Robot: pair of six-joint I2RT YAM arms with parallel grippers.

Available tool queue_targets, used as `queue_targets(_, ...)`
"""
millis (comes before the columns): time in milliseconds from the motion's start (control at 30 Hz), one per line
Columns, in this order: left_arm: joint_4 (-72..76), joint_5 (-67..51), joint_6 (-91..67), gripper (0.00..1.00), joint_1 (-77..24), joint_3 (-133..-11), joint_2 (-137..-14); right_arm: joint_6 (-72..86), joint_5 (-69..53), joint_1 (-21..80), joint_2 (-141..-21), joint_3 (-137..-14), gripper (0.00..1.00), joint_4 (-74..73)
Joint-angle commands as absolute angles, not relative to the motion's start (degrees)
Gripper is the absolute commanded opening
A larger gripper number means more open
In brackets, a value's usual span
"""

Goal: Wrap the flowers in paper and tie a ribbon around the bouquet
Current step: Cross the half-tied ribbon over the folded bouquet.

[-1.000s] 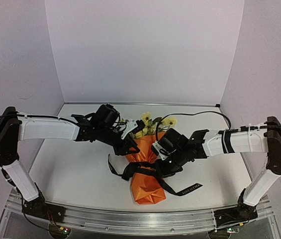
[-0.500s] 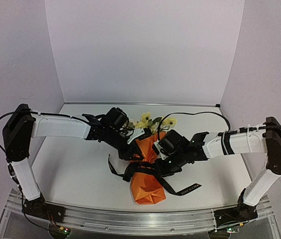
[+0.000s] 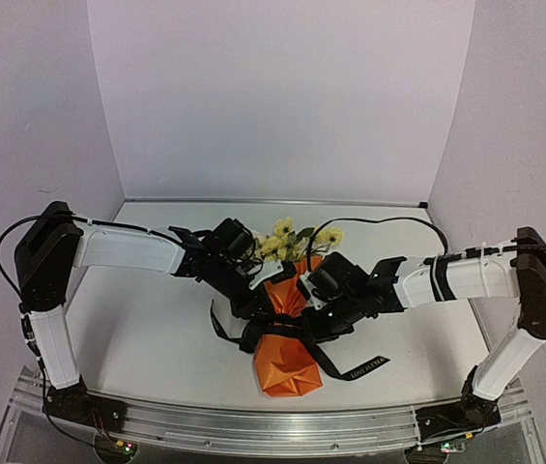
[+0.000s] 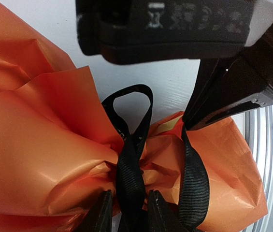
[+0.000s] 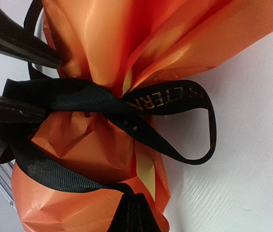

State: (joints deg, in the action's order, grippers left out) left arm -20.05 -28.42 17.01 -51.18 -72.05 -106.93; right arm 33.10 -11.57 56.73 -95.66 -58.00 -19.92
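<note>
The bouquet lies on the table, its orange paper (image 3: pixel 287 362) cinched at the middle, with the flowers (image 3: pixel 287 237) at the far end. The black ribbon (image 3: pixel 277 329) circles the waist. In the left wrist view, my left gripper (image 4: pixel 128 197) is open but narrow, a finger on each side of a ribbon (image 4: pixel 129 174) strand over the paper (image 4: pixel 39 159), with slim gaps showing. My right gripper (image 5: pixel 138 210) is shut on a ribbon (image 5: pixel 78 94) band running in from the left across the paper (image 5: pixel 102 29). From above, the left gripper (image 3: pixel 256 305) and right gripper (image 3: pixel 308 325) flank the waist.
A lettered ribbon tail (image 3: pixel 364 367) trails onto the table right of the cone. A loose ribbon loop (image 5: pixel 199 135) lies on the white tabletop. A black cable (image 3: pixel 388 222) curves along the back. The metal rail (image 3: pixel 253 425) runs along the near edge.
My left arm has swung right and nearer, bringing its gripper down to the bouquet's waist, with the jaws narrower round the ribbon. The right gripper has barely moved.
</note>
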Motion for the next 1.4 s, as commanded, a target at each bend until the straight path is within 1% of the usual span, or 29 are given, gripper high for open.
queue_targets(0, -20.3, -29.1, 17.9, 0.22, -51.6, -74.1, -107.6, 33.3, -9.9, 57.1, -92.9, -57.9, 0.00, -18.6)
queue_targets(167, -19.5, -27.9, 18.1, 0.04, -51.6, -74.2, -106.8, 33.2, -9.8, 57.1, -92.2, -58.0, 0.00, -18.6)
queue_targets(267, -16.5, -27.3, 17.7, 0.01, -51.5, -72.5, -104.8, 33.2, -10.2, 57.1, -92.3, -58.4, 0.00, -18.6)
queue_targets(900, -9.5, -28.5, 15.4, 0.00, -51.4, -66.4, -99.3, 35.1, -12.4, 56.1, -95.2, -63.9, 0.00, -17.7)
queue_targets(1167, -7.3, -28.9, 14.9, 0.00, -51.4, -65.3, -98.0, 38.8, -15.7, 54.6, -97.9, -64.6, 0.00, -14.0)
queue_targets(1367, -5.4, -29.7, 13.9, 0.00, -51.4, -64.1, -97.1, 40.8, -15.4, 54.1, -99.1, -63.6, 0.00, -10.2)
